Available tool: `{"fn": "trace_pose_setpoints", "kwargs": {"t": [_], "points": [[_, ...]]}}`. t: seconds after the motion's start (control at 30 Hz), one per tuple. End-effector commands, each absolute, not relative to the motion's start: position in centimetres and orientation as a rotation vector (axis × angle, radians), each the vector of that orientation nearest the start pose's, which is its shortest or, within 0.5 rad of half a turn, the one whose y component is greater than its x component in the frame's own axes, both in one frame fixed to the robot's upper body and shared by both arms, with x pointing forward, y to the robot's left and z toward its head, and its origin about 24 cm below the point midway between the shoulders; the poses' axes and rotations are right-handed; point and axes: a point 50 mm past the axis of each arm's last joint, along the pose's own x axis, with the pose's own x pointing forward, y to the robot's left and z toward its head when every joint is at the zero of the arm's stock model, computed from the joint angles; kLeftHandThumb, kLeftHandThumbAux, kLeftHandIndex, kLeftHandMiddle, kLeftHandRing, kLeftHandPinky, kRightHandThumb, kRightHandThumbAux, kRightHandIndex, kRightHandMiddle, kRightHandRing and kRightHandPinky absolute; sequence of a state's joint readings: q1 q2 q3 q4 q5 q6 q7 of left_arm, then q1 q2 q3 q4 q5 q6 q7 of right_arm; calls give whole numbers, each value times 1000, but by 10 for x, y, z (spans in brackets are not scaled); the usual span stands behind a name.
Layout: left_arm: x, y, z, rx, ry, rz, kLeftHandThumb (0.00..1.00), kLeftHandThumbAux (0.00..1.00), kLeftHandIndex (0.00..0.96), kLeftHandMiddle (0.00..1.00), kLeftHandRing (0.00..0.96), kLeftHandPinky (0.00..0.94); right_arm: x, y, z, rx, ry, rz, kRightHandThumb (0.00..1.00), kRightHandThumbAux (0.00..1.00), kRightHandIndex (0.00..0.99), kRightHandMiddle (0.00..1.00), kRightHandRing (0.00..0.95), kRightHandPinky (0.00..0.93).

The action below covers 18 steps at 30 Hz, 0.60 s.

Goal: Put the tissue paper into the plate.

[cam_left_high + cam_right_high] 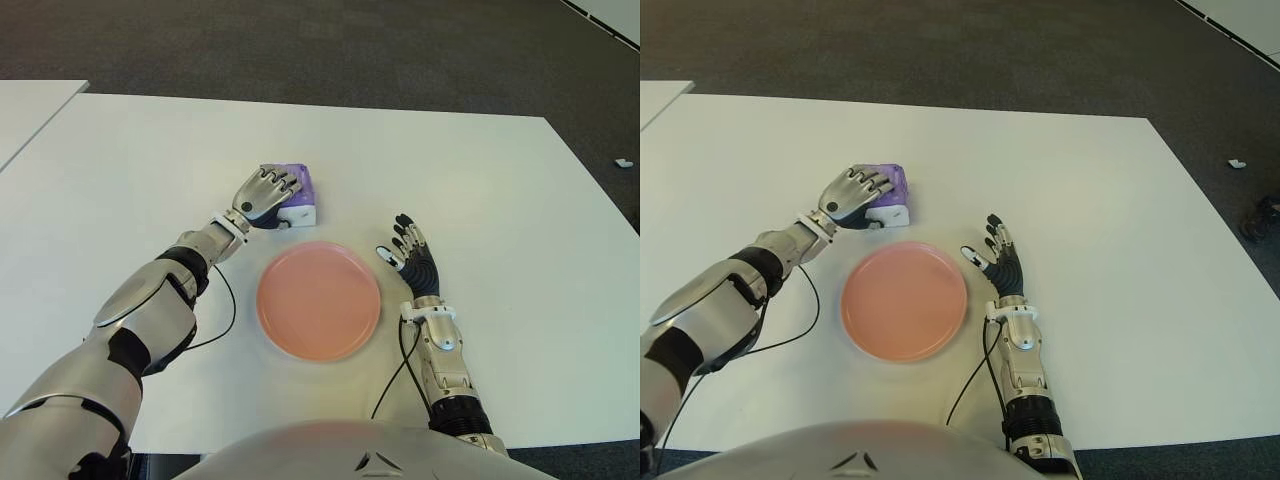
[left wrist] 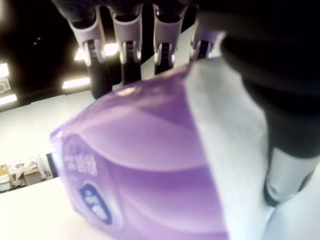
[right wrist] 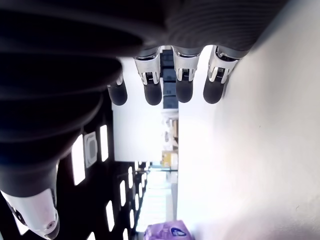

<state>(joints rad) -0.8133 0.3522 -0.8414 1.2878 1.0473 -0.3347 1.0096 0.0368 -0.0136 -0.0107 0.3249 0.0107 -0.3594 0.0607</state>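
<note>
1 tissue pack point(image 1: 299, 196) sits on the table point(image 1: 480, 190) just beyond the plate point(image 1: 318, 299), not yet in it. The left hand point(image 1: 266, 194) is draped over the pack, with 4 fingers curled across its top and the thumb at its side (a grasp, as far as I can judge). Lifting and placing remain, so the task looks barely begun. The plate count is 1, and it holds nothing. The right hand point(image 1: 412, 258) shows right of the plate, fingers extended, holding nothing.

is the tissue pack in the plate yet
No: the tissue pack sits on the table beyond the plate, under the left hand.
</note>
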Motion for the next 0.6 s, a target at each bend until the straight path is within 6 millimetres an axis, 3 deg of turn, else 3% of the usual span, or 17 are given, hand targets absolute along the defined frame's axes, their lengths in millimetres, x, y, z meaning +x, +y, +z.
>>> {"fn": "trace_pose_setpoints", "kwargs": {"t": [0.03,0.6], "points": [[328,149,17,1606,-713,-259,739,693,441,783,785,801,209,-153,-43,15,213,28,0,671,0,2,0,0],[324,148,12,1533,-677,-257,741,696,443,842,842,839,209,-152,-43,22,218,21,0,679,0,5,0,0]]}}
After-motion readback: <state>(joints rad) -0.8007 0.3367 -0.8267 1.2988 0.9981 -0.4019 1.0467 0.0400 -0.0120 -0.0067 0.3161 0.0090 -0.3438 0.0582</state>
